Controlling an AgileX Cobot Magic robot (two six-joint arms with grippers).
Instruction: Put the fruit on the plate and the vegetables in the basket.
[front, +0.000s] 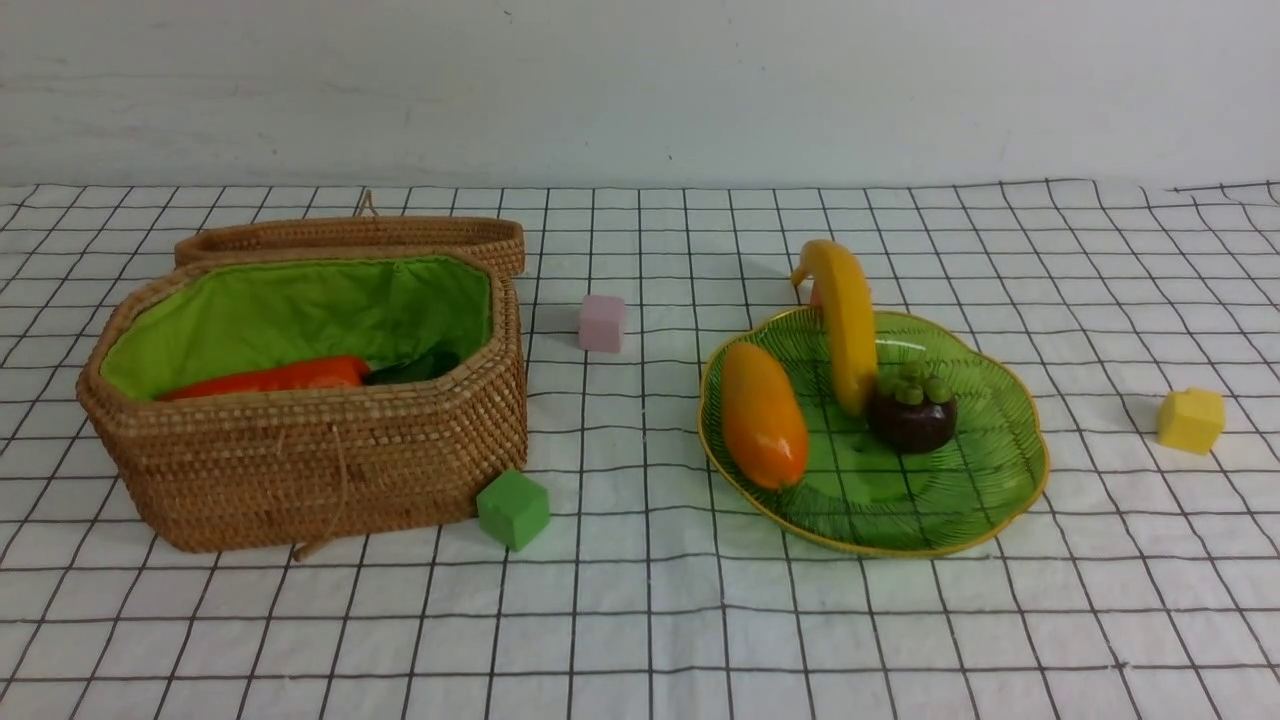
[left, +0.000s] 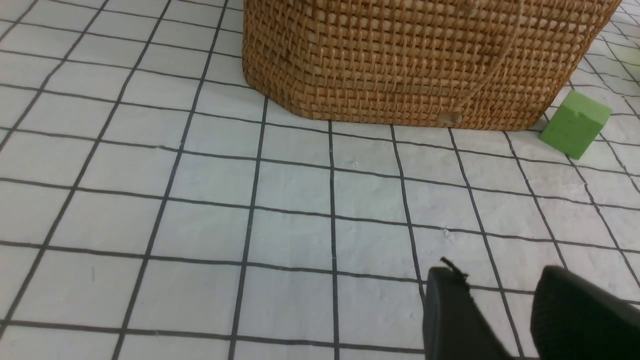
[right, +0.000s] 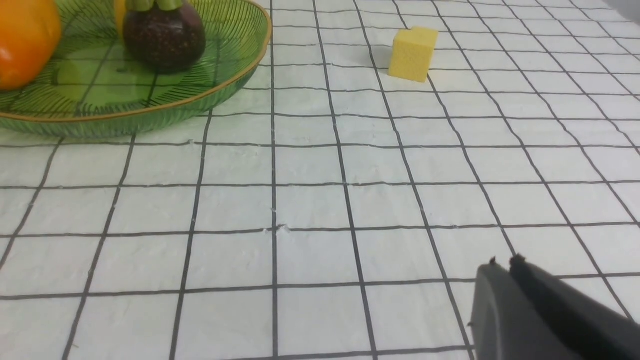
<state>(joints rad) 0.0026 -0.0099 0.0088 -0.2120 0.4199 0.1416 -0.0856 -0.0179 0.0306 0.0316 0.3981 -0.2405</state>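
On the plate (front: 985, 470), right of centre on the gridded surface (front: 640, 620), lie all three fruits. Banana (front: 848, 320): long axis runs front to back, far end hanging over the rear rim, near end touching the mangosteen (front: 910, 415). Mango (front: 764, 415): plump, orange-yellow, long axis also front to back, slightly slanted. Mangosteen: round, dark purple, green cap upward.

Basket (front: 300, 460) sits left, open, lid (front: 350, 238) behind it. Red pepper lies inside along the near wall, long axis left to right; something dark green beside it, unclear.

Left claw (left: 505, 300): jaws apart, holding nothing, low over the surface near the basket and a green cube (left: 575, 124). Right claw (right: 505, 267): jaws nearly together, empty.
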